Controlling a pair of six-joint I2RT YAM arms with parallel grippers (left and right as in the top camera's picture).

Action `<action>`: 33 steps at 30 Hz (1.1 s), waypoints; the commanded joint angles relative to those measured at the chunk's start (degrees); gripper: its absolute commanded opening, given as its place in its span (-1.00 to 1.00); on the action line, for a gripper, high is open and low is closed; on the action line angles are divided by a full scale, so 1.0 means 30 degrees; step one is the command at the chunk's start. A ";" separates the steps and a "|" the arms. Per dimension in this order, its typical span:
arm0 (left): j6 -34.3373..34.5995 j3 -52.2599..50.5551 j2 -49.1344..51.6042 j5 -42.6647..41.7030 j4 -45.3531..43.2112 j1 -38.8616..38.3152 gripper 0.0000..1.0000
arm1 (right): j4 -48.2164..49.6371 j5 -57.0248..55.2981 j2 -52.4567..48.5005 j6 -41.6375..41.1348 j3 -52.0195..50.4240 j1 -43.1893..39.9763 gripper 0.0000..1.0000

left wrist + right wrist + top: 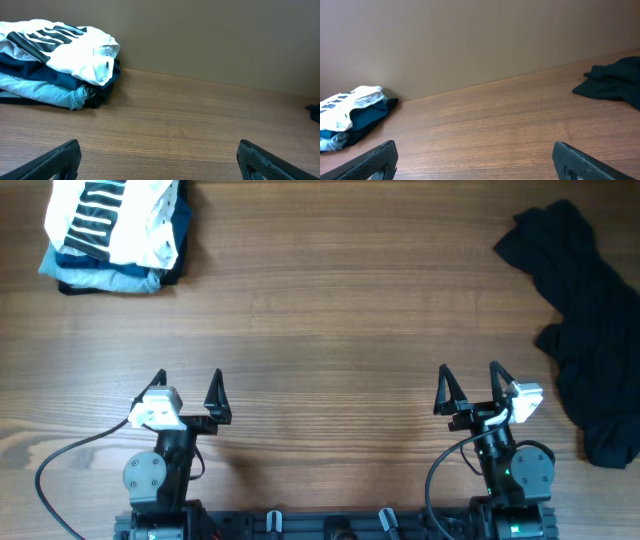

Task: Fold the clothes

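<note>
The black T-shirt lay crumpled at the far right of the wooden surface, unfolded, trailing off the right edge of the overhead view. The right claw sat near the front edge, fingers spread wide and holding nothing, with the shirt ahead of it and off to its right, near but apart. The left claw was wide open too and empty, well apart from the shirt, which lay across the whole surface from it. Away in the far left corner sat a stack of folded clothes, a white striped garment on top of blue pieces.
</note>
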State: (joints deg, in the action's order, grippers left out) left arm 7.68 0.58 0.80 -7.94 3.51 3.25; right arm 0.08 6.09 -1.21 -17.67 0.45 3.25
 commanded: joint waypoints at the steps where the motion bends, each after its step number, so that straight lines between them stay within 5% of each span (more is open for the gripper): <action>1: 0.0168 -0.0087 -0.0102 0.0044 0.0066 -0.0138 1.00 | 0.0087 -0.0262 -0.0044 0.0342 -0.0051 0.0058 1.00; 20: 0.0160 -0.0087 -0.0102 0.0044 -0.0015 -0.0138 1.00 | 0.0284 -0.0845 -0.0044 0.0379 -0.0044 0.0058 0.99; 25: 0.0182 -0.0066 -0.0102 -0.2142 -0.1923 -0.0138 1.00 | 0.2047 -0.0736 -0.0044 0.0947 0.0131 0.0058 1.00; 33: 0.0160 0.5763 0.4728 -0.0029 0.1071 -0.0138 1.00 | 0.0634 -0.0670 -0.5326 0.2900 0.5282 0.0058 0.99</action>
State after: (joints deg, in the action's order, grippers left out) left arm 7.86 8.62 6.94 -9.50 3.46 3.25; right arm 3.86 4.82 -9.45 -10.94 8.38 3.25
